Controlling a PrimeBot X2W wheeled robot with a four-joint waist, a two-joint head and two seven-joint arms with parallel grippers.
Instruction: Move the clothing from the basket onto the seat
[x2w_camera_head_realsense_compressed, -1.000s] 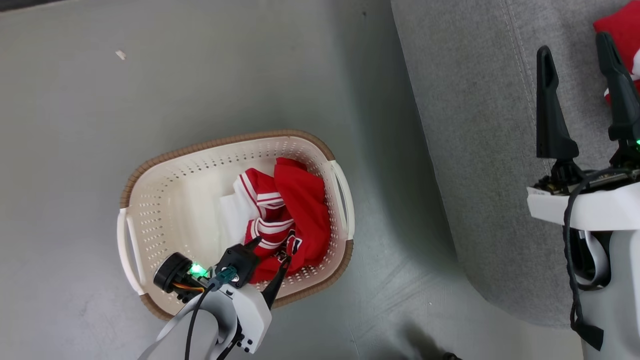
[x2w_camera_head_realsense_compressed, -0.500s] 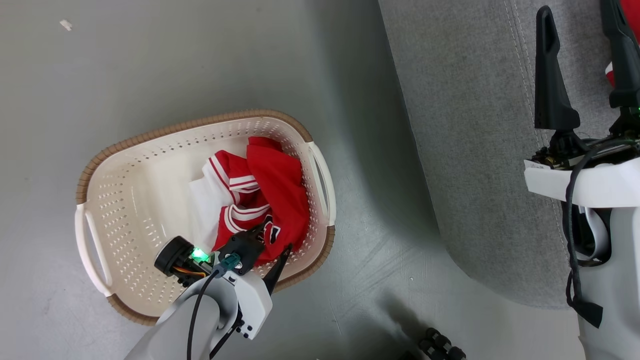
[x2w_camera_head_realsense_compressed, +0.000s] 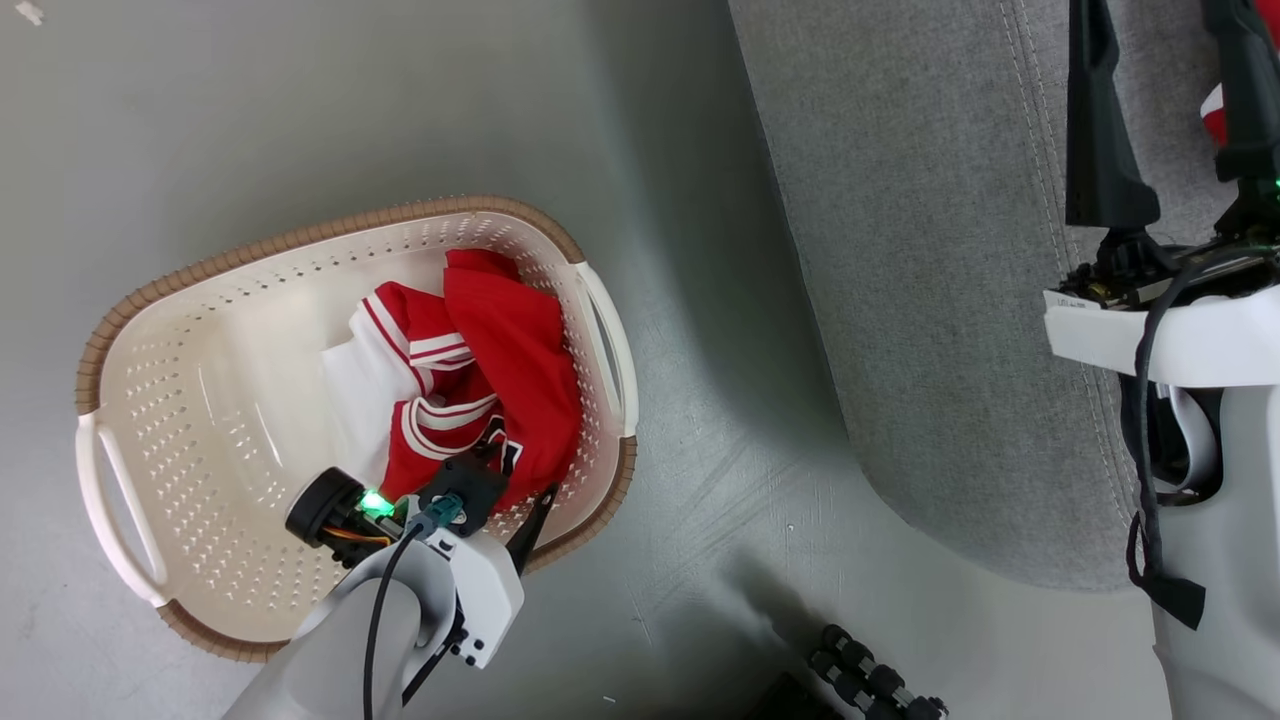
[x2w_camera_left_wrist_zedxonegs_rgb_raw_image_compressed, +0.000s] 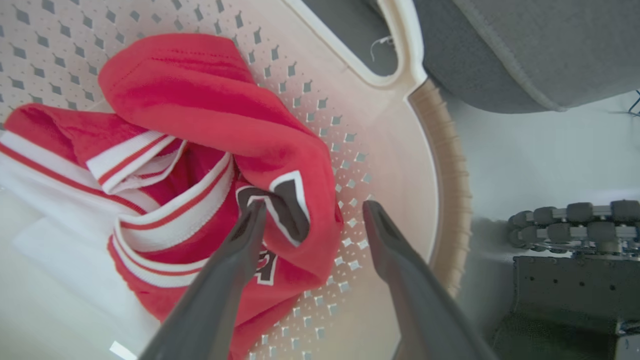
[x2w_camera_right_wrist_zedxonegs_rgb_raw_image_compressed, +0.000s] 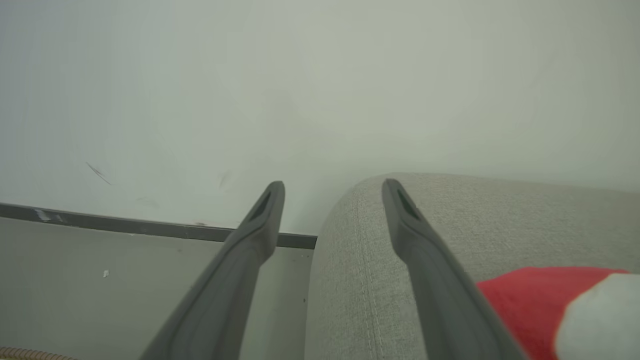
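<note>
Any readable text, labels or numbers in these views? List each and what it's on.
Nothing reads cleanly.
Dark white-edged letter mark on the clothing in the basket: folded over, so the letter can't be told.
Small label on the right arm's white wrist housing: too small to read.
</note>
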